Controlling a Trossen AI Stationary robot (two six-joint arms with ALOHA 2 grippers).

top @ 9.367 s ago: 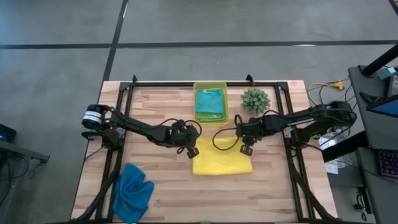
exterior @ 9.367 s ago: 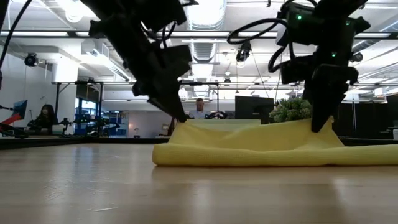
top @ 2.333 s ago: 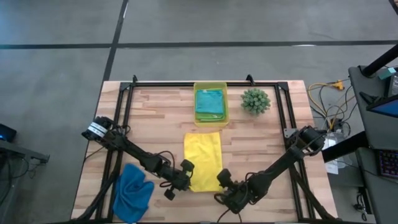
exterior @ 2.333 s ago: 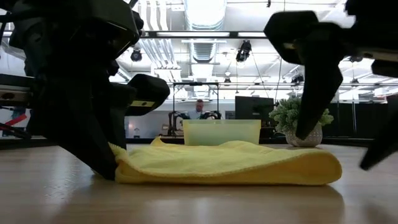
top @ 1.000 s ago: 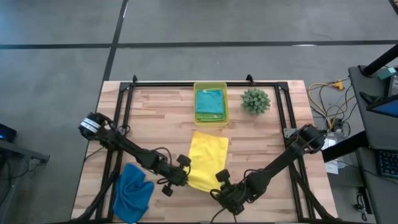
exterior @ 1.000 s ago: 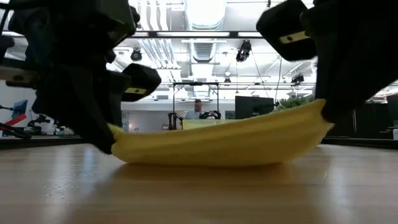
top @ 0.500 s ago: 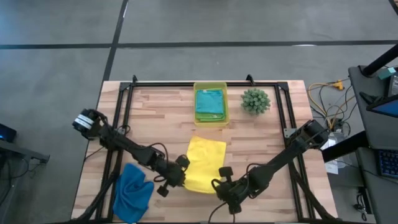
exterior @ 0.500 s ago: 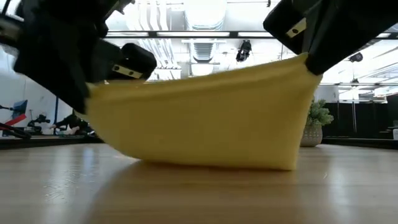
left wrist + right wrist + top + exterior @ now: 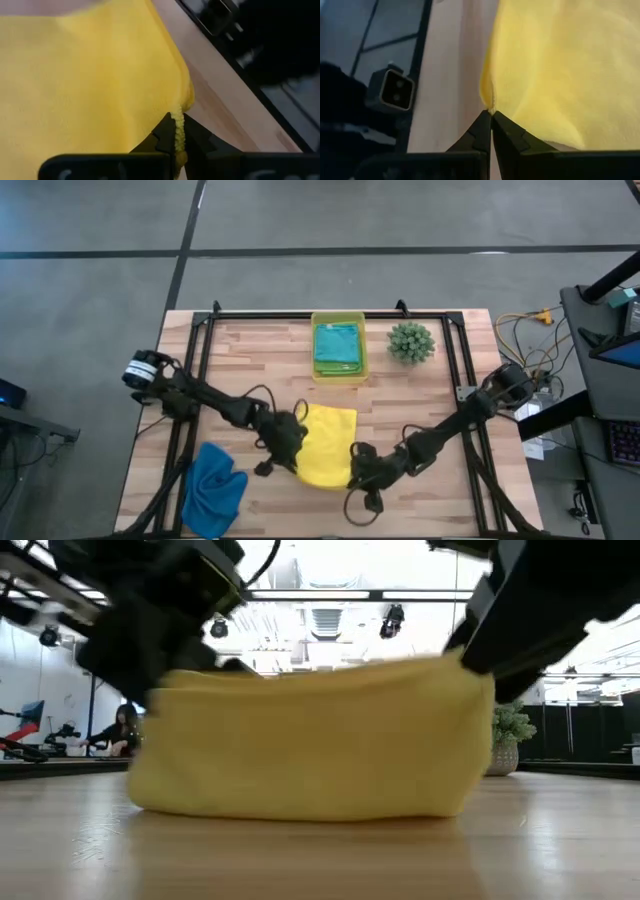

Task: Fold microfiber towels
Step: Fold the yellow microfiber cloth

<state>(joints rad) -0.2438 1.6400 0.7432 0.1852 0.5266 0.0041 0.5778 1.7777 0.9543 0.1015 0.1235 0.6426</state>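
A yellow microfiber towel (image 9: 326,442), folded lengthwise, is near the middle of the table. Its near end is raised between my two grippers and its far part lies on the wood. My left gripper (image 9: 292,442) is shut on the near left corner. My right gripper (image 9: 356,464) is shut on the near right corner. In the low view the towel (image 9: 310,740) hangs like a curtain from both. A blue towel (image 9: 215,488) lies crumpled at the near left. Teal and green towels (image 9: 338,345) lie folded in a bin. My left gripper pinches the yellow towel's near left corner (image 9: 179,112) between its two fingers, slanting down from the table's left. Several layers show at the corner. That corner is lifted clear, and the cloth sags from it to the table. My right gripper pinches the near right corner (image 9: 489,100) at the folded edge between its fingertips, slanting down from the table's right. That corner is held up off the wood, and the cloth hangs below it with its lower fold (image 9: 300,810) on the table.
The translucent yellow-green bin (image 9: 338,318) stands at the far middle, with a small spiky green plant (image 9: 410,340) to its right. A black frame (image 9: 200,380) runs along the table's sides. Bare wood lies at the near right. A woman sits in the room beyond.
Both grippers have gone toward the table's near edge, rolling their wrists, still shut on the yellow towel's near corners. The towel's near end has lifted off the table and stands up over the far part, which has stayed on the wood.
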